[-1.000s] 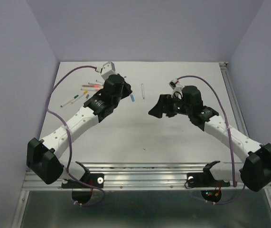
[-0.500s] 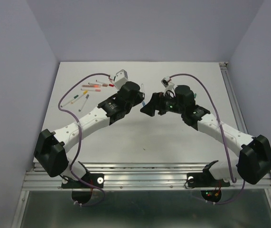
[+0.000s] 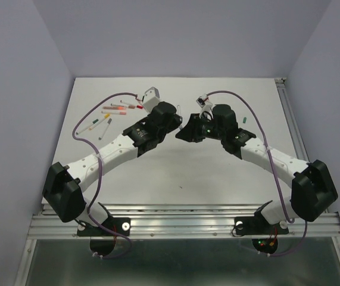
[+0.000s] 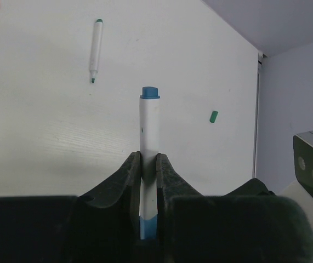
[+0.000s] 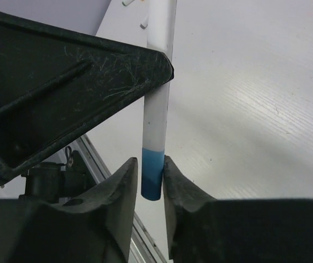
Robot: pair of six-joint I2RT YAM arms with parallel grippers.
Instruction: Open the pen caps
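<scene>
Between the fingers of my right pincer (image 5: 151, 164): the blue cap (image 5: 152, 178). Both pads lie close to its sides as far as that wrist view shows, so I log the right as still closing on the cap. Next along the barrel, my left pincer (image 4: 148, 159) is clamped on the white body of the same pen (image 4: 149, 126), just ahead of the cap. Both sit mid-table, apparently off the surface, with the two pincers nose to nose in the top view.

Status. The cap is on: blue meets white with no gap at the seam, and the pull is not yet made. Judged step: hold the body with the left and draw the cap off with the right, straight along the barrel.

Done, by my reading: one green pen (image 4: 95, 50) lies on the table (image 4: 35, 137) with a bare nib. A green cap (image 4: 214, 116) lies loose, well apart from it. Left to do: this blue one, plus the pens (image 3: 111, 114) bunched at the far left. Those are too small to tell which are capped.

Axis. The pen runs straight up both wrist views. Its cap end sits toward my left palm, behind the left fingers. The blue plug (image 4: 149, 92) end points away from the left wrist, out over the table. True tilt against the table: cannot tell.
</scene>
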